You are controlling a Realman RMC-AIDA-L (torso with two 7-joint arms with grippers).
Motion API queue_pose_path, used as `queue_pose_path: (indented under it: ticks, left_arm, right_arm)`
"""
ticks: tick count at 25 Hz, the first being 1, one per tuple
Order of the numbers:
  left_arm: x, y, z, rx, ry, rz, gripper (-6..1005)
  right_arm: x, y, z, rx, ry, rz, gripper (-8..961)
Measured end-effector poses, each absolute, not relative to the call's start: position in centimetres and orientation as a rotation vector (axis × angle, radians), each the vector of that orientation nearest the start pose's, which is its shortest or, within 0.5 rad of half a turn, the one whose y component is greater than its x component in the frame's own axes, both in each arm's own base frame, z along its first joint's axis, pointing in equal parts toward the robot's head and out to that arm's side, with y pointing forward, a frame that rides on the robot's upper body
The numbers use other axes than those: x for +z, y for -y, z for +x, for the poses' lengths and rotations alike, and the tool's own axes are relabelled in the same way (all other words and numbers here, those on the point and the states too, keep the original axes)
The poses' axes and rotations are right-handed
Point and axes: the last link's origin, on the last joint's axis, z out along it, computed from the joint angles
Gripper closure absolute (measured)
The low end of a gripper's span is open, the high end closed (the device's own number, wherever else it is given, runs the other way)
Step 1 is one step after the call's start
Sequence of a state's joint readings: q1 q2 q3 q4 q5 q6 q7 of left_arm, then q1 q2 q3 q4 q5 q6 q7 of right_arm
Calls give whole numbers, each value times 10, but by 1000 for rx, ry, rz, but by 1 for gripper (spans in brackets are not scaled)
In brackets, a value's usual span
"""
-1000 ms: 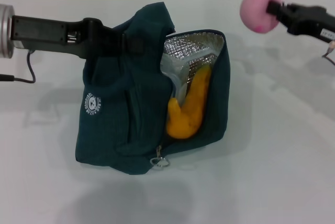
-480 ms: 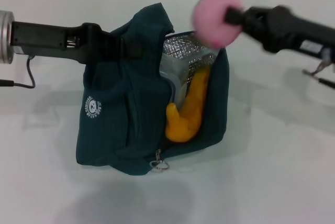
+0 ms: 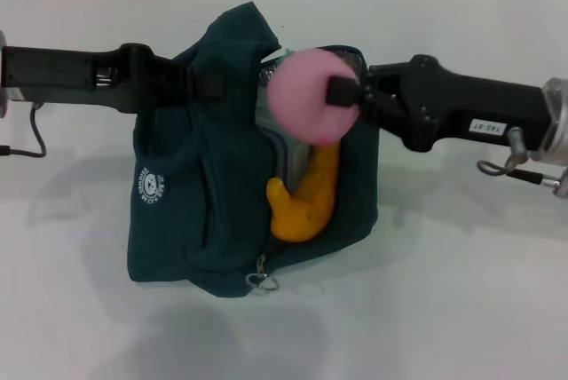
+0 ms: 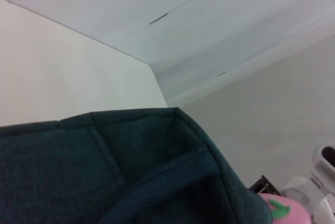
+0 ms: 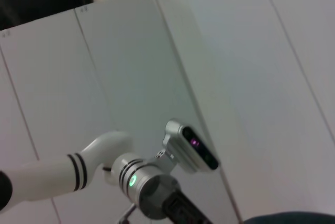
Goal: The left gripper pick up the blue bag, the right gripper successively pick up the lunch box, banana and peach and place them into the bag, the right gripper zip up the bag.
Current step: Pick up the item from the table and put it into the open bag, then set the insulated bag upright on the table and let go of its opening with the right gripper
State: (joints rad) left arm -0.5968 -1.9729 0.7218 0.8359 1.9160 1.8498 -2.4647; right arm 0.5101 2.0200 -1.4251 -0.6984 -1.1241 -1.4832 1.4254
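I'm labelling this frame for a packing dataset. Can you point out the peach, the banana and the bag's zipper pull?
peach (image 3: 306, 96), head view: middle of the pink fruit.
banana (image 3: 302, 204), head view: lower, thick part showing in the bag's opening.
zipper pull (image 3: 260, 281), head view: metal ring at the bag's lower front edge.

My left pincer's tips are buried in the dark teal fabric bag (image 3: 204, 193). The round pink peach (image 3: 306, 98) covers the bag's opening and the curved yellow banana's (image 3: 303, 198) upper end.
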Motion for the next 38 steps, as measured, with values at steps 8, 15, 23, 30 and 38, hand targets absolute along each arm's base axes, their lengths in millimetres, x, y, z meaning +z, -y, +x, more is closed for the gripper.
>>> queue_pose_path:
  ticks: [8, 15, 23, 30, 38]
  left_arm:
    - [70, -340, -214, -839, 1772, -2626, 954]
    - [70, -340, -214, -841, 1773, -2624, 954]
    - [70, -339, -214, -843, 1774, -2621, 954]
    - [71, -339, -215, -853, 1775, -2613, 954]
    - [71, -339, -216, -860, 1780, -2609, 954]
  right_arm:
    - [-28, -333, 168, 1200, -525, -2786, 830]
    - [-29, -334, 168, 1187, -523, -2793, 724]
    - [-28, -335, 168, 1188, -523, -2785, 388]
    - [-1, -340, 190, 1290, -669, -2602, 377]
    - [18, -326, 269, 1353, -1353, -2246, 376]
